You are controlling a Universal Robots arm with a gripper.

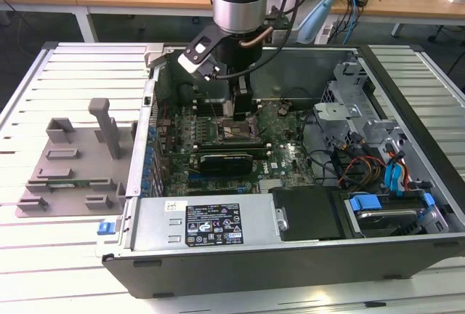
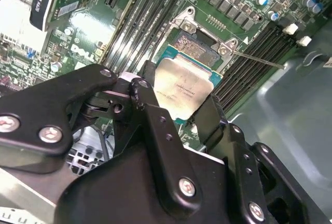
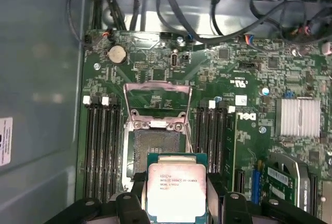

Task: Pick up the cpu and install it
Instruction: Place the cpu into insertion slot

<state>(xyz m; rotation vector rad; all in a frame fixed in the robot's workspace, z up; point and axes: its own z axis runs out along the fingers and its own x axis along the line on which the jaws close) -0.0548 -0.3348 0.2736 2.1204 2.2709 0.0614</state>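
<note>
While the white slatted bench (image 1: 58, 74) carries the open dark grey metal computer case (image 1: 290, 270), over its green motherboard (image 3: 249, 79) and open dark square socket (image 3: 154, 143) the black gripper (image 3: 177, 195) clamps the small silvery square cpu (image 3: 176, 185) by its edges. The installing step seems in hand, and it demands square alignment.

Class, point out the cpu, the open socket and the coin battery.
cpu (image 3: 176, 192): first wrist view, centre of its silvery top.
socket (image 3: 153, 149): first wrist view, its dark contact bed.
coin battery (image 3: 117, 54): first wrist view, middle of its face.
</note>
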